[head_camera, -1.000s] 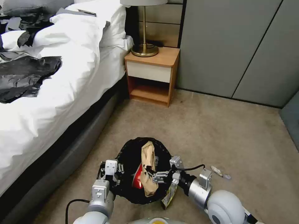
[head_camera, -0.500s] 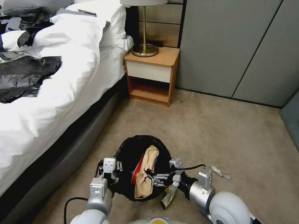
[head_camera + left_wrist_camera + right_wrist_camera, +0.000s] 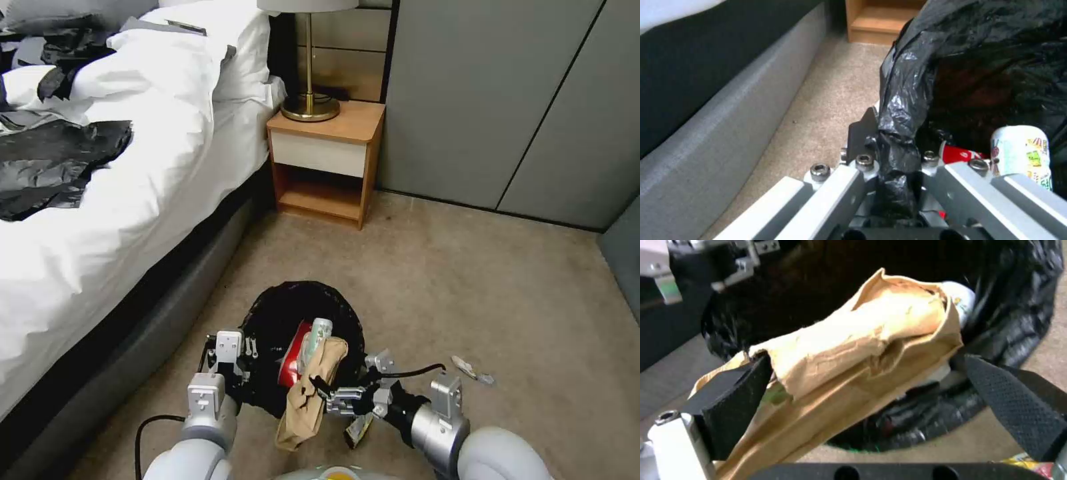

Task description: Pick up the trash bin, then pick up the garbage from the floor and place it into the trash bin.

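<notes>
While the left gripper [image 3: 235, 373] is clamping shut on the bagged rim of the trash bin [image 3: 287, 313], the right gripper [image 3: 325, 395] is standing with its jaws spread wide around the crumpled brown paper [image 3: 308, 393], apparently not squeezing it. That paper is draping half over the bin's near edge, so it is likely risking a slide onto the carpet [image 3: 467, 280]. Open floor is lying to the right; the bed [image 3: 100, 220] is crowding the left side.
</notes>
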Controlling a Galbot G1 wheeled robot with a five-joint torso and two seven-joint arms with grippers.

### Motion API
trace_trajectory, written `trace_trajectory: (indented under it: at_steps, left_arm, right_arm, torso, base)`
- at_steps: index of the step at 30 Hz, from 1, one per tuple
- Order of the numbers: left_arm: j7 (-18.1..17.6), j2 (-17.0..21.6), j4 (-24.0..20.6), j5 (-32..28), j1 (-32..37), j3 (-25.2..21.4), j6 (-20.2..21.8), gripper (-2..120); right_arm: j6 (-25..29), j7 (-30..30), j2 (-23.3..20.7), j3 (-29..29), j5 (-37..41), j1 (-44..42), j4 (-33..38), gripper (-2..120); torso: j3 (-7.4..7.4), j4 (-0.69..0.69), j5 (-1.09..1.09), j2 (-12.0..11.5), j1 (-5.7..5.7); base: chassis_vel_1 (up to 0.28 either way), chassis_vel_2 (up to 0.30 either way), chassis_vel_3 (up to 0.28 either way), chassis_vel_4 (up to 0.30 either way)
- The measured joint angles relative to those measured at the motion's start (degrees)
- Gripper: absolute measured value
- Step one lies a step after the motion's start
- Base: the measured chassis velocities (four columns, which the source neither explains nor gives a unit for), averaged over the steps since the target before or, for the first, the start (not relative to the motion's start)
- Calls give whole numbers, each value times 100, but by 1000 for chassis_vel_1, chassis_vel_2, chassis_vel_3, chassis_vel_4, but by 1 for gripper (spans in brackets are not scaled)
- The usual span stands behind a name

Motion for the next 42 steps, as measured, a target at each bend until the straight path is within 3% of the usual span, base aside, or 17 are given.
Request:
trace_trajectory:
  at_steps: [19, 42]
  left_arm:
    - [-14, 6, -67, 137, 236, 162, -43, 1]
    - [37, -14, 5, 626, 587, 483, -281, 1]
  right_arm:
    - [414, -460, 190, 289, -199, 406, -9, 100]
    - [792, -602, 587, -200, -346, 680, -502, 100]
  torso:
    - [0, 0, 0, 0, 0]
    - [0, 0, 0, 0, 0]
  base:
    - [0, 0, 0, 0]
    - [0, 0, 0, 0]
